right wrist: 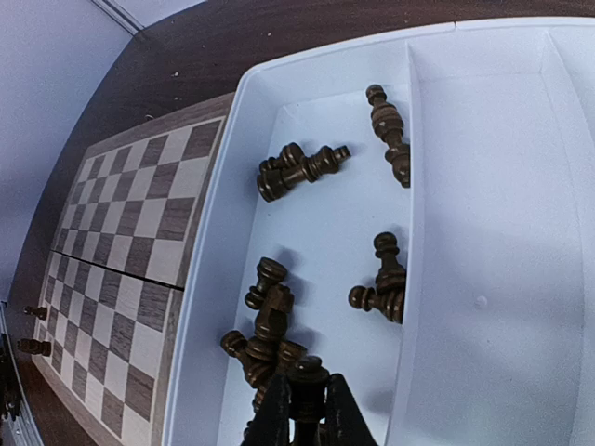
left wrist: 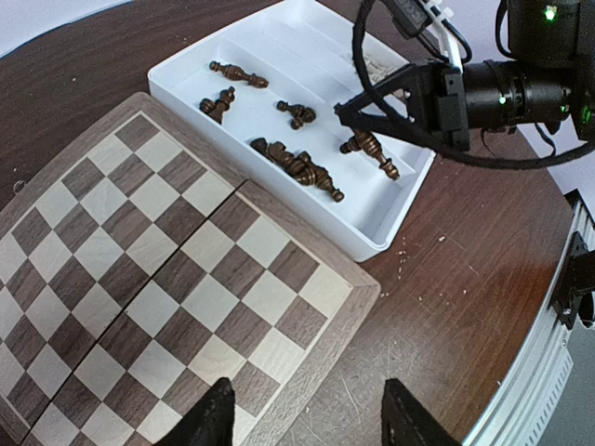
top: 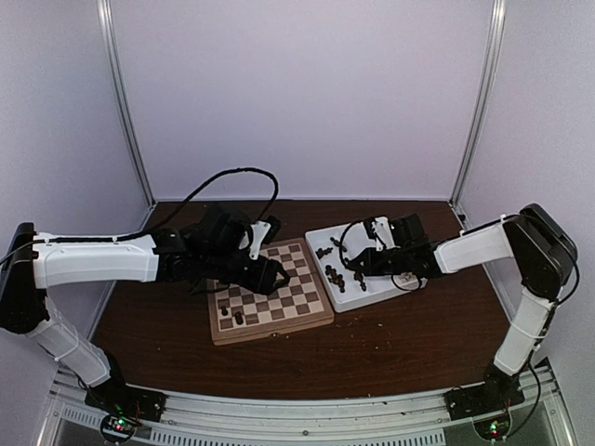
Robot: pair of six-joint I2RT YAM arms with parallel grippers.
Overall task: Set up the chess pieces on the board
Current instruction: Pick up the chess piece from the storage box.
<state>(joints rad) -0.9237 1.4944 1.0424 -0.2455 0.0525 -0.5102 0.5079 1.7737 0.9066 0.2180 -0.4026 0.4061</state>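
**Early stage of set-up.** The square checkered wooden chessboard (top: 297, 302) lies on the dark counter (top: 400, 344). Only two small dark brown wooden chess pieces (top: 240, 318) stand on it, near its left edge. The rest lie toppled in the white compartmented plastic tray (right wrist: 483, 232) just right of the board. Over that tray, the right gripper (right wrist: 305, 409) has its jaws clamped on one dark piece (right wrist: 308, 372). The left gripper (left wrist: 311, 418) hovers over the board, jaws apart and empty. Nearly all placement appears outstanding.

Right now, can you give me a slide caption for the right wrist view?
Right claw shut on a dark chess piece in the white tray, chessboard alongside.
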